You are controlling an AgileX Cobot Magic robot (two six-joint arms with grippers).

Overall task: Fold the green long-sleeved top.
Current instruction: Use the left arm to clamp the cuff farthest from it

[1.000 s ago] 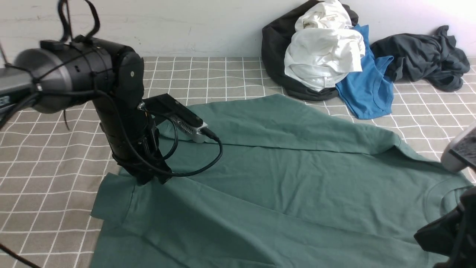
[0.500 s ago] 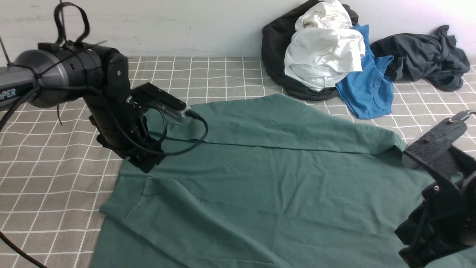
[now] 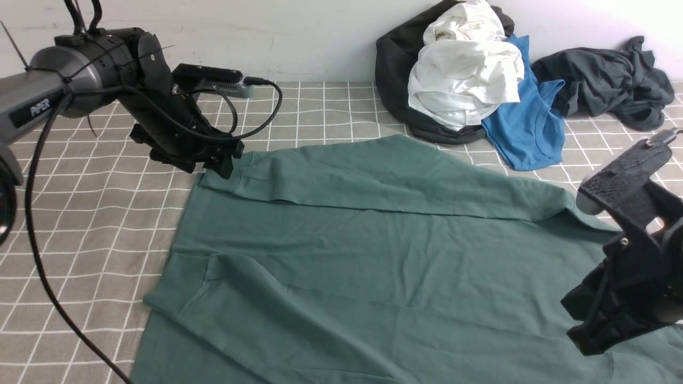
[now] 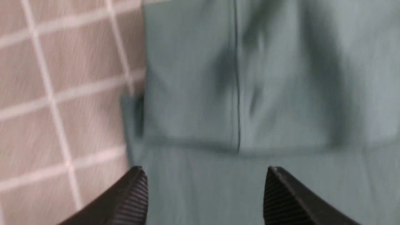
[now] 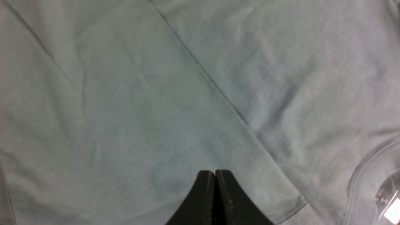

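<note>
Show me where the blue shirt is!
In the front view, the blue shirt lies at the back on the robot's right, partly under the white clothes, beside the dark grey garment, just beyond the green top.

The front view sits between the arms, looking forward and down over the checked cover [image 3: 80, 224] to the wall [image 3: 299, 37] past its far edge. Both wrist views look down from close past the left gripper [image 4: 203, 175] and right gripper [image 5: 215, 175] onto the green top [image 3: 373, 256], which all three share; the left also shows cover
</note>
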